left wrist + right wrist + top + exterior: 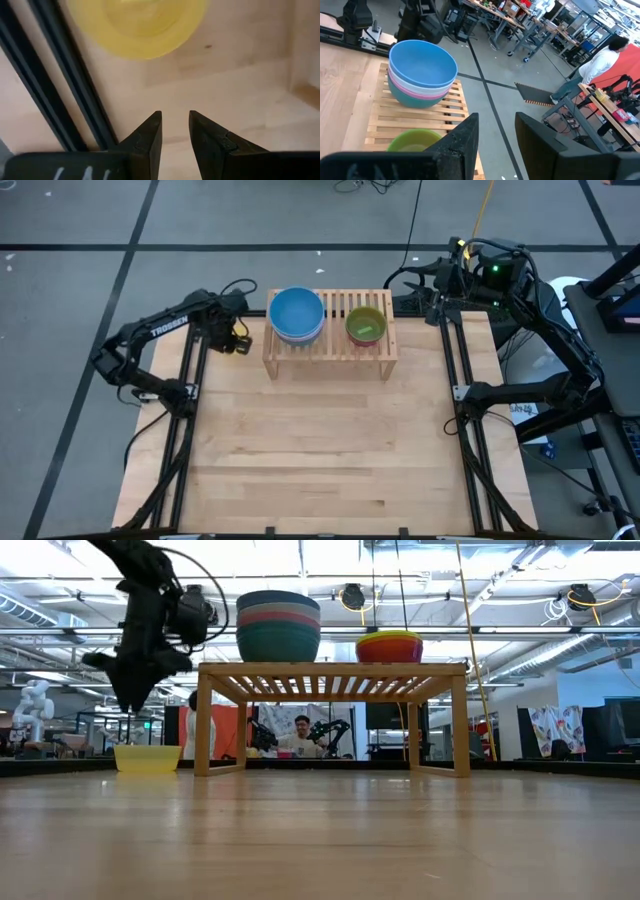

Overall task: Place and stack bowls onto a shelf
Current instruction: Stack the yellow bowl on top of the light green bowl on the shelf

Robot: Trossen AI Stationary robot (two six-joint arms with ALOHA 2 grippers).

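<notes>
A: Tabletop bare across the near half, light wood. Next?

B: Shelf at 12 o'clock on the far half of the table. Stack of large bowls on its left end, blue on top; low view shows teal at the bottom. Smaller stack on the right end, lime green on top, red rim under it in the low view.

A: Yellow bowl?

B: Yellow bowl on the table, off the shelf, just beside its left leg, about 10 o'clock from table centre.

A: Left gripper?

B: Left gripper hangs above that bowl, pointing down, fingers a narrow gap apart, empty.

A: Right gripper?

B: Right gripper past the far right corner, roughly 1 o'clock, beyond the shelf, fingers parted, nothing held.

A: Background?

B: Person seated far behind, seen under the shelf.
</notes>
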